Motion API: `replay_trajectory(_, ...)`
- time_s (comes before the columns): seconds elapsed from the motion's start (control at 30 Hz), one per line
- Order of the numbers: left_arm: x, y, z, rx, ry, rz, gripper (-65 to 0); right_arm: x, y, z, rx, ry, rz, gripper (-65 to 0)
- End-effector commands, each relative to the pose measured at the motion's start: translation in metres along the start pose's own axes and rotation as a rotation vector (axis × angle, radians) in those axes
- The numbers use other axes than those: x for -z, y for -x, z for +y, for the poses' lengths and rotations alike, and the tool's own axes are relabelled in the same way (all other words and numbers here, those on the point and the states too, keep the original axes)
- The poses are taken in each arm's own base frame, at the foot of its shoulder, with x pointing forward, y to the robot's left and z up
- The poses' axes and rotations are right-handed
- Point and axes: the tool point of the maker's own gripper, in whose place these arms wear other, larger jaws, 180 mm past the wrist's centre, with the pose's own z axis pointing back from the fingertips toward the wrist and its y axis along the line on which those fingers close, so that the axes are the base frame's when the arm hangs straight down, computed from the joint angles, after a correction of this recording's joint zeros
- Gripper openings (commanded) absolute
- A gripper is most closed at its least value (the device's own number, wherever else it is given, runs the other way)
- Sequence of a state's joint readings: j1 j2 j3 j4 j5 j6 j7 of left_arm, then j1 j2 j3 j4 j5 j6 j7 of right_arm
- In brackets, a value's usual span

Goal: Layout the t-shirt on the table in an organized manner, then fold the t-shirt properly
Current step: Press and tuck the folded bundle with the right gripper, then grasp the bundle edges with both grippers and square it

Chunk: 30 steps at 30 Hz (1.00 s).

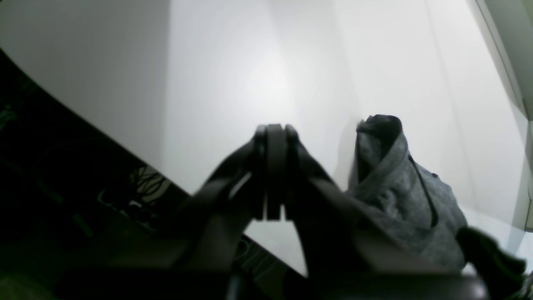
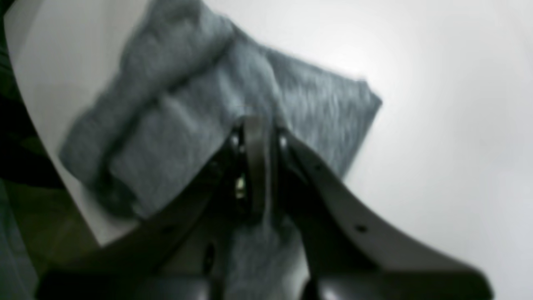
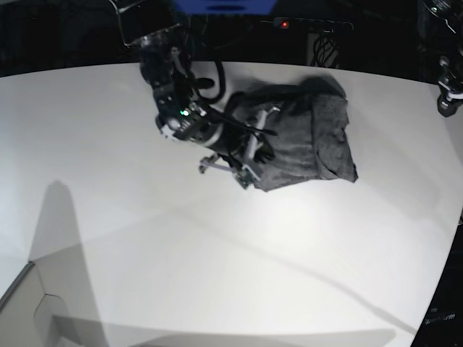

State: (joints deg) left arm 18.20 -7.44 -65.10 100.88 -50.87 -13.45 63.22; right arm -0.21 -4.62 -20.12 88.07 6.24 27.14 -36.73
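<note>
The right arm reaches out low over the t-shirt, wrist angled down, and the right gripper sits on the grey cloth with its jaws drawn nearly together, a fold of knit between them. The left gripper hangs beside the t-shirt, jaws pressed together, holding nothing.

T-shirt on table, near far edge

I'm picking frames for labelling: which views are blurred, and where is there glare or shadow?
Right wrist view: motion-smeared t-shirt, glare on the table. Left wrist view: right gripper blurred, bright patch mid-table. Base view: sharp, long shadows bottom left.
</note>
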Motion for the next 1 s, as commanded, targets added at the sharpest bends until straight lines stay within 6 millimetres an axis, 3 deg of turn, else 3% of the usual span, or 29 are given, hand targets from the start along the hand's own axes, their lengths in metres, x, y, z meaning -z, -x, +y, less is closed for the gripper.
replay_trajectory(0.0, -0.003, -0.012, -0.004, 0.016, 0.015, -0.034, -64.9, -0.003, -0.011, -0.002, -0.006, 0.001, -0.046, -62.7)
replay_trajectory(0.27, 0.0, -0.017, -0.009, 0.012, 0.026, -0.048, -64.9, -0.018, 0.022, -0.028, -0.046, 0.044, 0.022, -62.7)
replay_trajectory(0.4, 0.0, -0.017, -0.01, 0.011, 0.029, -0.049, -64.9, -0.026, 0.027, -0.049, -0.035, 0.09, 0.032, -62.7)
replay_trajectory(0.5, 0.0, -0.016, -0.009, 0.011, 0.028, -0.048, -64.9, -0.035, 0.019, -0.06, -0.027, 0.124, 0.003, -62.7)
replay_trajectory(0.73, 0.0, -0.016, -0.011, 0.008, 0.033, -0.047, -64.9, -0.059, -0.022, -0.031, -0.06, 0.115, -0.13, -62.7)
replay_trajectory(0.8, 0.004, -0.006, -0.016, -0.002, 0.049, -0.029, -64.9, -0.063, -0.028, -0.023, -0.053, 0.111, -0.157, -62.7)
replay_trajectory(0.97, 0.022, 0.034, -0.055, 0.018, 0.145, 0.082, -62.0, -0.06, -0.026, -0.002, -0.067, 0.065, -0.151, -62.7)
